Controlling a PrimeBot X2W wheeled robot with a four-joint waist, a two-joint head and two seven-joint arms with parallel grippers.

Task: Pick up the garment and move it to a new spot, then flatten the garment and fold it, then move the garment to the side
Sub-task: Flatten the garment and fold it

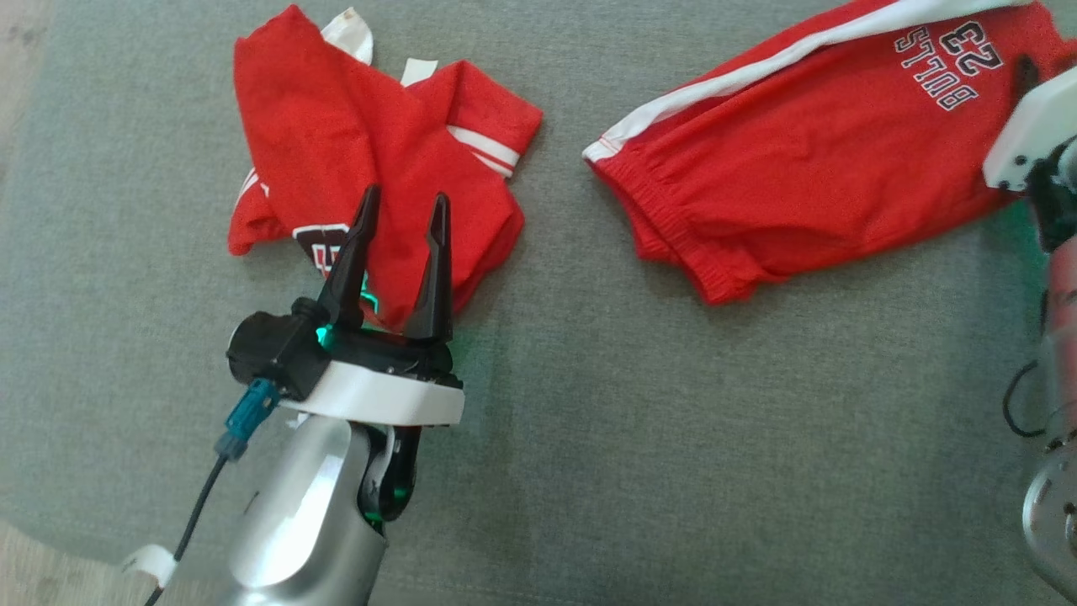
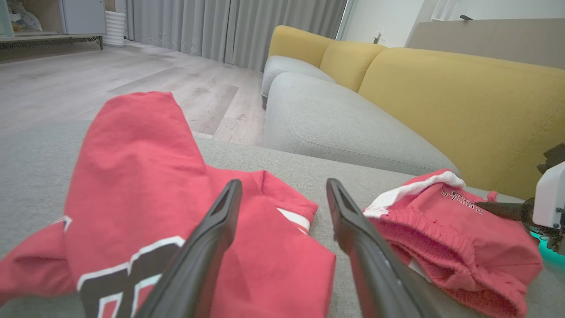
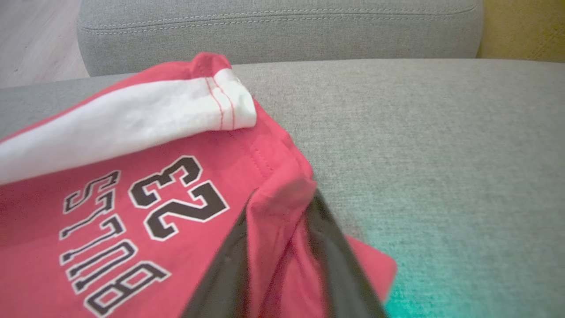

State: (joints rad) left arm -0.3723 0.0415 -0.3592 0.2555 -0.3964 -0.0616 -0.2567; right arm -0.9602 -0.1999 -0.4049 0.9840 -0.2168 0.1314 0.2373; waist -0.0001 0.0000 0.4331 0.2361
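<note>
Head view: red shorts (image 1: 799,160) lie at the grey cushion's (image 1: 673,421) far right corner, with a crumpled red jersey (image 1: 353,143) toward its far left. The left gripper (image 1: 406,195) hovers over the jersey's near hem, fingers spread.

Left wrist view: both fingers stand wide above the jersey, the shorts (image 2: 459,238) lying to their right.

Right wrist view: the right gripper (image 3: 284,198) is closing on a raised fold at the shorts' hem.

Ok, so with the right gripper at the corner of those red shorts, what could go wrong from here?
One: the right gripper has just a thin corner fold of the shorts between its fingers; it may slip out on lifting.
Two: lifted by one corner, the shorts could drag and bunch on the grey cushion.
Three: the open left gripper hovers over the crumpled jersey and might snag it.
</note>
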